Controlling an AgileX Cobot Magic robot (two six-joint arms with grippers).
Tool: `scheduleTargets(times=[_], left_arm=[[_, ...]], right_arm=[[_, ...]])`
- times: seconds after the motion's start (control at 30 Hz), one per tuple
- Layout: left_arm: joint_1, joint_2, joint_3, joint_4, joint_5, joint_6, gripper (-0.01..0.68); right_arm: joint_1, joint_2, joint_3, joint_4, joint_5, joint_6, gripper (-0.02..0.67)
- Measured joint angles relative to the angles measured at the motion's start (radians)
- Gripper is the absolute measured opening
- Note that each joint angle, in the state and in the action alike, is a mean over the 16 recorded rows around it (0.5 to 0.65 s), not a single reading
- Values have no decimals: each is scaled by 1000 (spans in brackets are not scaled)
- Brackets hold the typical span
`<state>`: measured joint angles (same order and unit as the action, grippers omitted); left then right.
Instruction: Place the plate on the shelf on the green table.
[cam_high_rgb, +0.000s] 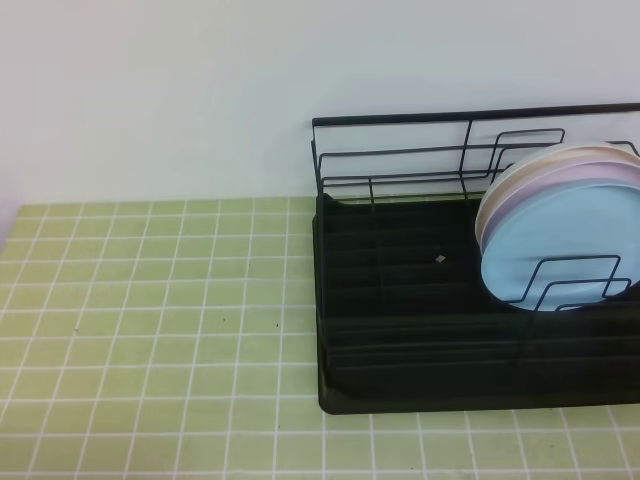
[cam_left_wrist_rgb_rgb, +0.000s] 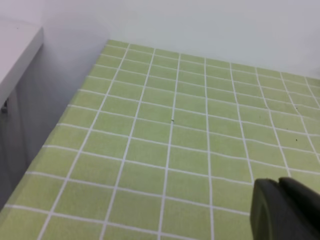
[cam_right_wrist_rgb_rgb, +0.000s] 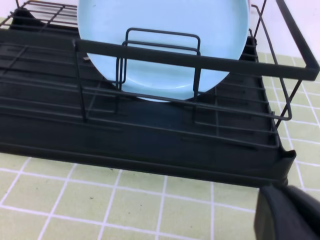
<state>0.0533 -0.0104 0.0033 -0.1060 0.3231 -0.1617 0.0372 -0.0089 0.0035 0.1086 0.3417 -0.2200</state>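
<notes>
Plate (cam_high_rgb: 545, 245) light blue, upright in shelf (cam_high_rgb: 400, 330) right end, front of pink and cream plates, on green table (cam_high_rgb: 150, 320). Judged done: withdraw clear of wires, no nudging. Left gripper (cam_left_wrist_rgb_rgb: 287, 210), right gripper (cam_right_wrist_rgb_rgb: 290, 212): only edge visible, opening indeterminate, nothing seen held.

The desk (cam_high_rgb: 150, 300) is covered in small light yellow-green square tiles with white grout lines. The black wire shelf (cam_high_rgb: 420, 330), with its ribbed tray base, is set directly on the tiles at the right side, close to the white wall behind.
</notes>
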Motion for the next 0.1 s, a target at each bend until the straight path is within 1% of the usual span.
scheduleTargets(times=[0.1], left_arm=[[0, 0, 0, 0, 0, 0, -3]], right_arm=[[0, -1, 1, 0, 0, 0, -2]])
